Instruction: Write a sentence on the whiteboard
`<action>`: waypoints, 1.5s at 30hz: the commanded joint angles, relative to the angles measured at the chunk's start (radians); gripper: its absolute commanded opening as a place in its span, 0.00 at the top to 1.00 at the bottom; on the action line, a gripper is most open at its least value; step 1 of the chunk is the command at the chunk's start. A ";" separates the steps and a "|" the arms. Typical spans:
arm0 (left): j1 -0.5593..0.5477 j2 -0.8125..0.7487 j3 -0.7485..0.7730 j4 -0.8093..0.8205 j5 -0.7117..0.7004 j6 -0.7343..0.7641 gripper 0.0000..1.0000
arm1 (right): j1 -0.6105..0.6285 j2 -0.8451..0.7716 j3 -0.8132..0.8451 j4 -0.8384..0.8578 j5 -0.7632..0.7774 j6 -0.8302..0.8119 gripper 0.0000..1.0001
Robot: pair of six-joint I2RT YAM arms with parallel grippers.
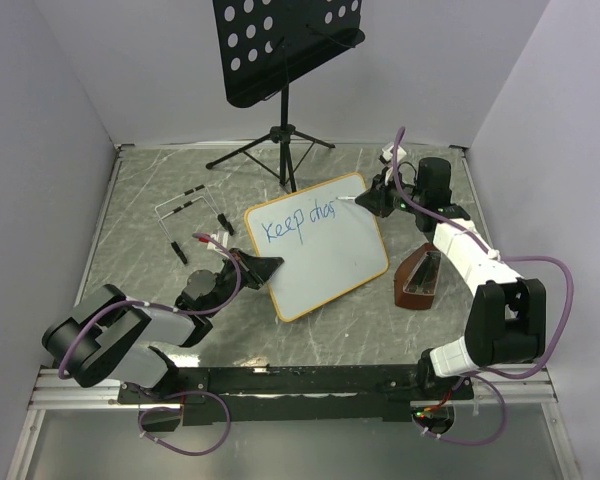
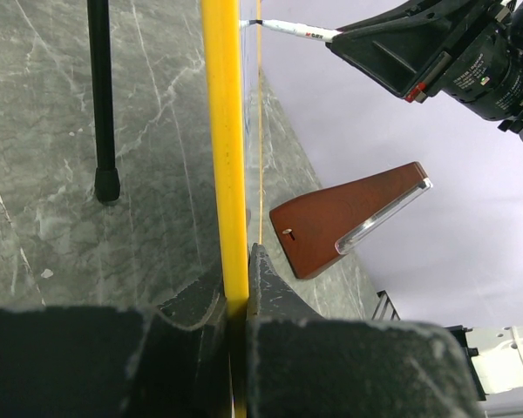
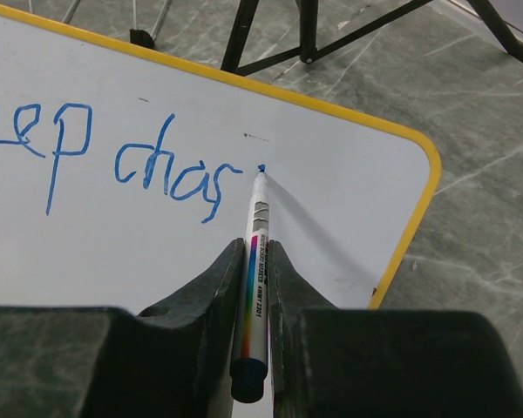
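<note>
Marbled surface (image 1: 140,210): left end effector (image 1: 268,267) clamps the whiteboard (image 1: 330,255), right end effector (image 1: 372,200) the marker (image 3: 258,209). Little width remains beyond "chas"; the sentence (image 3: 170,174) may run off the whiteboard.

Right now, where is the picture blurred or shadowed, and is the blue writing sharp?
Right wrist view: the writing is sharp, the marker throws a soft shadow rightward on the whiteboard, the right gripper is dark and blurry near the lens. Left wrist view: the left gripper is blurry, the whiteboard edge crisp. Top view: even light, writing small but readable.
</note>
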 commanded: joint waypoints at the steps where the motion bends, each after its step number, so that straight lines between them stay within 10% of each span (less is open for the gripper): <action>1: -0.006 0.008 0.001 0.046 0.036 0.089 0.99 | 0.006 -0.016 0.039 -0.030 0.001 -0.026 1.00; 45: -0.004 -0.002 0.006 0.033 0.042 0.092 0.99 | 0.023 -0.025 0.003 -0.012 0.032 -0.010 1.00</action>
